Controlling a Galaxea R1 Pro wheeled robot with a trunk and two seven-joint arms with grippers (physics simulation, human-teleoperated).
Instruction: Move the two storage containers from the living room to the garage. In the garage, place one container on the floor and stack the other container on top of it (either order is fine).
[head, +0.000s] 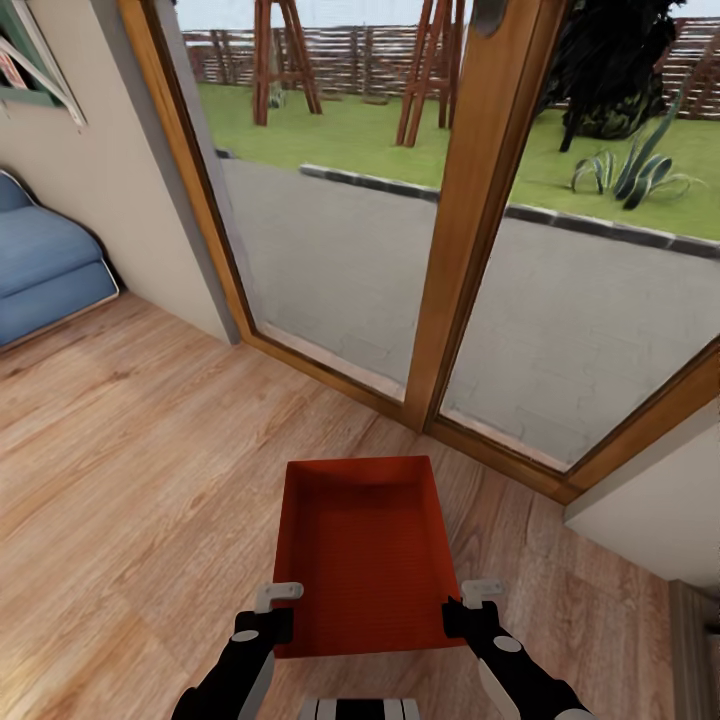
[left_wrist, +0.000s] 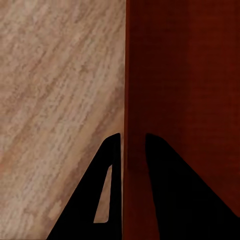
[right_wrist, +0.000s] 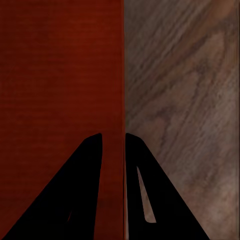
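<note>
Item: storage container (head: 360, 550), carried above the living-room plank floor (head: 130, 480), near the glass doors (head: 450, 250). My left fingers (left_wrist: 116, 165) and right fingers (right_wrist: 131, 165) clamp opposite walls, keeping it level.

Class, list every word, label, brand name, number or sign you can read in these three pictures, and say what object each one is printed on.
There is no readable text.
The storage container has plain rust-red walls with no label, in the head view and both wrist views.
The left hand and right hand, each closed on a container wall, carry no markings.
The framed item on the wall is cut off, with nothing legible.
</note>
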